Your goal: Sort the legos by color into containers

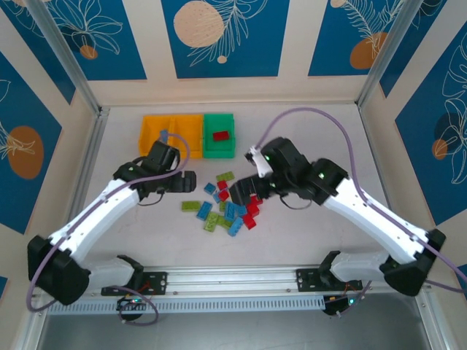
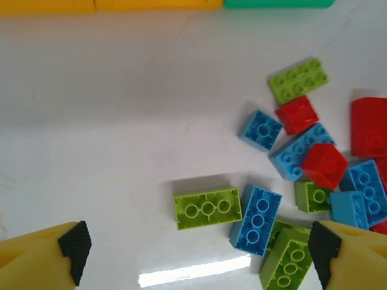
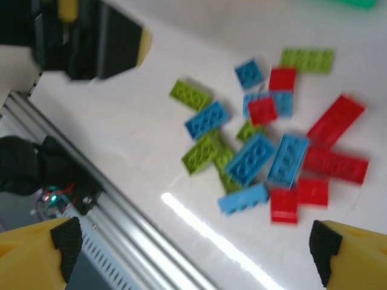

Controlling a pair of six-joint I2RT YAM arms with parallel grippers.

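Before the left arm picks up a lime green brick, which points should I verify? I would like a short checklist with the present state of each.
1. Left gripper open: ok, fingers wide apart.
2. Right gripper open and empty: ok.
3. Lime green brick ahead of the left gripper, flat, studs up: ok.
4. That brick free of the blue brick beside it: cannot tell, their edges look to be touching.
5. Bin for red known: ok, a red brick lies in the green bin.

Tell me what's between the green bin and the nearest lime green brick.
Nothing. In the left wrist view, the white table between the green bin and that lime green brick is bare.
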